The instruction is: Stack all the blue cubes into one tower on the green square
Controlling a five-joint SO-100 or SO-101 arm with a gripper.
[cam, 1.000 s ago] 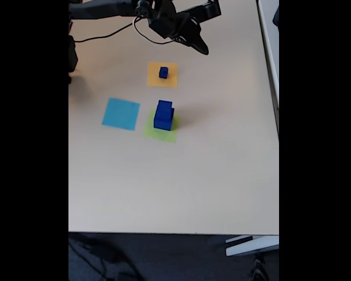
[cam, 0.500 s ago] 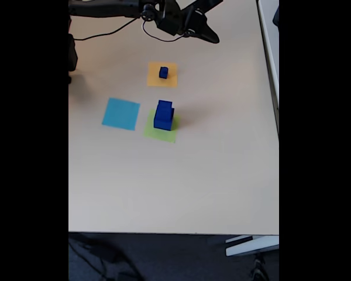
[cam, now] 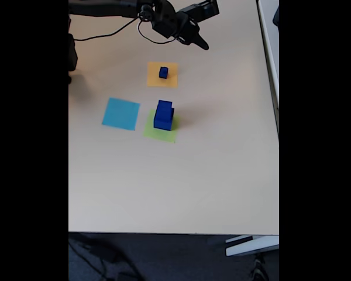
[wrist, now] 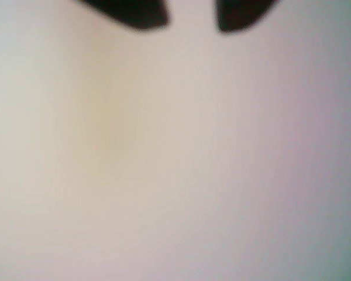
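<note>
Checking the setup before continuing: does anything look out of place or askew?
One small blue cube sits apart on the orange square, off the tower on the green square. The tower's upper cube looks offset.

Cube stack [cam: 163,115] on green square [cam: 161,129]; tiny cube [cam: 163,72] behind.

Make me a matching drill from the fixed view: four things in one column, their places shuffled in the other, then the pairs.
Things:
1. small dark-blue cube
2. stack of dark-blue cubes
3. flat light-blue paper square
4. black robot hand

Places:
A. on the lime-green paper square
B. bare, left of the lime-green paper square
C. near the table's far edge, above the orange paper square in the picture
D. on the orange paper square

Pairs: 1-D, 2-A, 3-B, 4-C
</note>
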